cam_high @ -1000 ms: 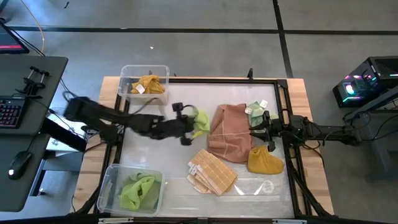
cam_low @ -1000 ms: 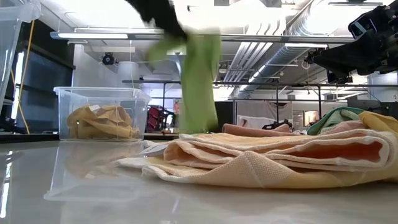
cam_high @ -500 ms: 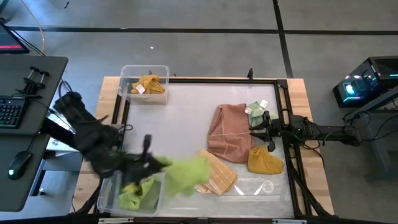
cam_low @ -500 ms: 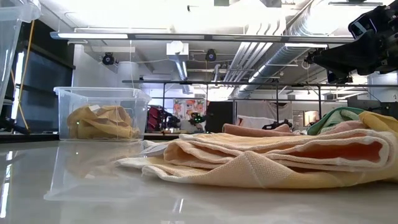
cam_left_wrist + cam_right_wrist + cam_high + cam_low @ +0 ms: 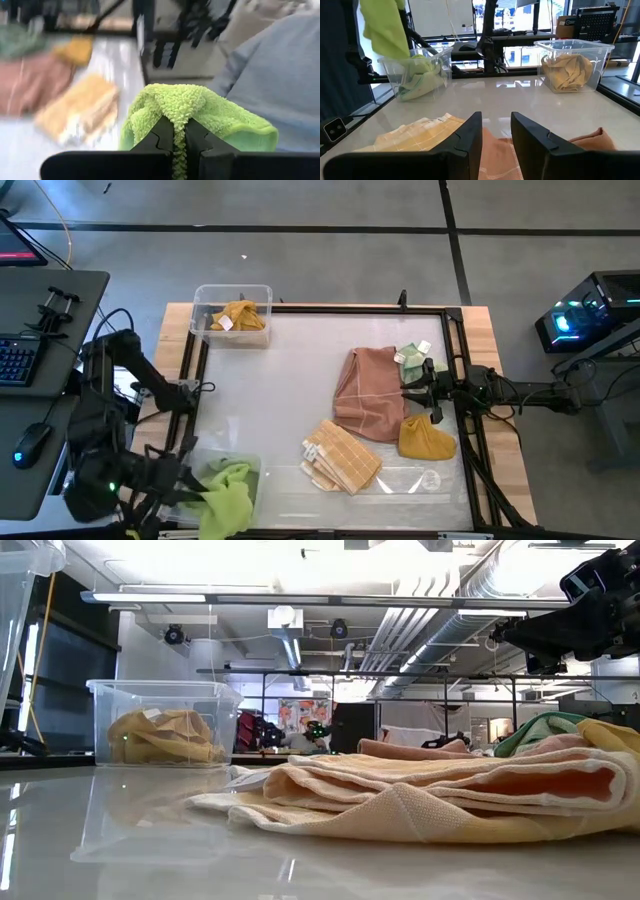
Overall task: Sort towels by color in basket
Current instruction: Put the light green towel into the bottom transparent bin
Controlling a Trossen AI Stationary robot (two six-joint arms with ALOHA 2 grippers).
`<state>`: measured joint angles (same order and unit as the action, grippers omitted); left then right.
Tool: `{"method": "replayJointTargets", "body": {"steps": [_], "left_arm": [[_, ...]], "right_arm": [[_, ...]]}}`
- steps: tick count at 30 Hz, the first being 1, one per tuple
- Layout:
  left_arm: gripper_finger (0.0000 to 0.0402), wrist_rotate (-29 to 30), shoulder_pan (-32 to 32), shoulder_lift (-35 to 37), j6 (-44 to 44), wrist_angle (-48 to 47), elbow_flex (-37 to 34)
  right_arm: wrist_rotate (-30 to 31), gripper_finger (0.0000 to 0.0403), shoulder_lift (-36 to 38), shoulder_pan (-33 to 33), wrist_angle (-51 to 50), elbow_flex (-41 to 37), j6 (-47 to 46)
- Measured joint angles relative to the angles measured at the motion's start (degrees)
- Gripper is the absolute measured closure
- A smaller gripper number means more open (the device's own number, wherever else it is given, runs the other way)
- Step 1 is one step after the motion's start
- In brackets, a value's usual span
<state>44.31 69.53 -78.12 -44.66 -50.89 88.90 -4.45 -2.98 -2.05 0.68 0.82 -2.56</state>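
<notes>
My left gripper (image 5: 200, 492) is shut on a lime green towel (image 5: 228, 502) above the near-left clear bin (image 5: 180, 463), which holds another green towel (image 5: 228, 473). The held towel also shows in the right wrist view (image 5: 382, 27), hanging. A pink-brown towel (image 5: 368, 392), a tan checked one (image 5: 342, 457), a mustard one (image 5: 427, 440) and a sage green one (image 5: 410, 360) lie on the table. My right gripper (image 5: 495, 131) waits open at the table's right, level over the pink-brown towel's edge. My left gripper pinches a bunched fold of the lime towel (image 5: 178, 131) between its two fingers. The rest of the cloth (image 5: 215, 112) bulges beyond the fingertips. The towel is lifted clear and hangs slack below the fingers over the bin.
A second clear bin (image 5: 205, 298) at the far left corner holds a yellow towel (image 5: 238, 315). A dark frame (image 5: 452, 330) runs round the white table top. A desk with a keyboard (image 5: 15, 360) stands off the table's left side.
My left gripper has swung from the table's middle toward its near left corner, rising and rolling as it went. The lime towel has travelled with it, lifted clear, out of the low view, and now hangs over the near-left bin.
</notes>
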Motion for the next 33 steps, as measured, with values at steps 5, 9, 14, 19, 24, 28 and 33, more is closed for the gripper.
{"method": "replayJointTargets", "body": {"steps": [5,9,14,19,24,28,33], "left_arm": [[0.0401,-2.1,1.1,-1.9,-24.8,-19.3,0.0],[0.0401,-16.2,1.0,-4.0,-48.8,-40.2,-0.1],[0.0401,-26.5,0.3,-3.6,-54.6,-35.9,-3.4],[0.0401,-27.8,-2.6,-5.6,-51.5,-32.6,-3.9],[0.0401,-27.8,-7.3,-7.9,-38.8,-25.1,-3.8],[0.0401,-32.7,-11.8,-10.2,-31.6,-21.8,-3.8],[0.0401,-41.4,-16.5,-14.7,-25.0,-21.9,-3.8]], "right_arm": [[0.0,0.0305,0.0,0.0,0.0,0.0,0.0],[0.0,0.0305,0.0,0.0,0.0,0.0,0.0],[0.0,0.0305,0.0,0.0,0.0,0.0,0.0],[0.0,0.0305,-0.1,0.0,0.0,0.0,0.0],[0.0,0.0305,0.0,0.0,0.0,0.0,0.0],[0.0,0.0305,0.0,0.0,0.0,0.0,0.0],[0.0,0.0305,0.0,0.0,0.0,0.0,0.0]]}}
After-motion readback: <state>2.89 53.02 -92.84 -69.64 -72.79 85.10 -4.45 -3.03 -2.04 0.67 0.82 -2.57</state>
